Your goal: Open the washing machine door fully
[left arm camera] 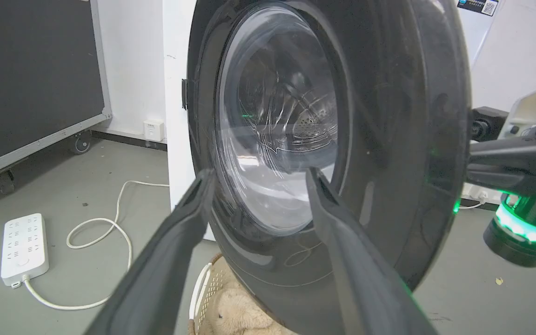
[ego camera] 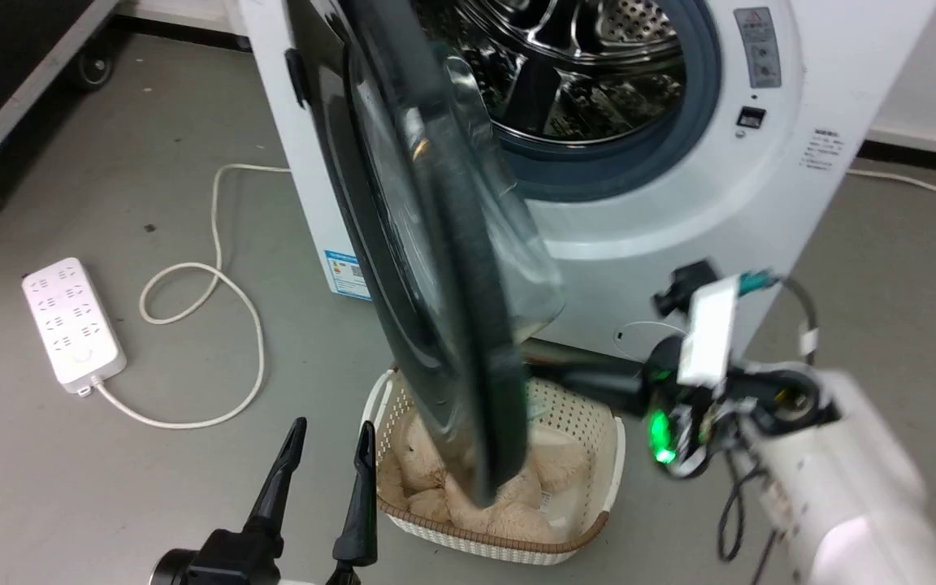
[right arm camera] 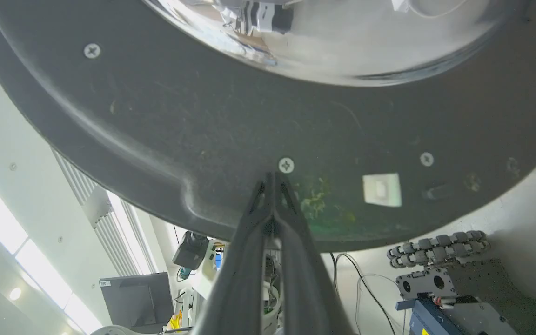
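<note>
The washing machine door is a large glossy black ring with a bulging clear glass centre. It stands swung out from the machine, edge-on to me in the head view. My right gripper is shut, and its tips press against the door's dark inner face beside a screw. My left gripper is open low at the front left, holding nothing. In the left wrist view its fingers frame the door's outer glass with a gap between. The steel drum lies exposed.
A white basket holding a beige plush toy sits on the floor right under the door. A white power strip with a looped cable lies to the left. A black wheeled case stands at the far left.
</note>
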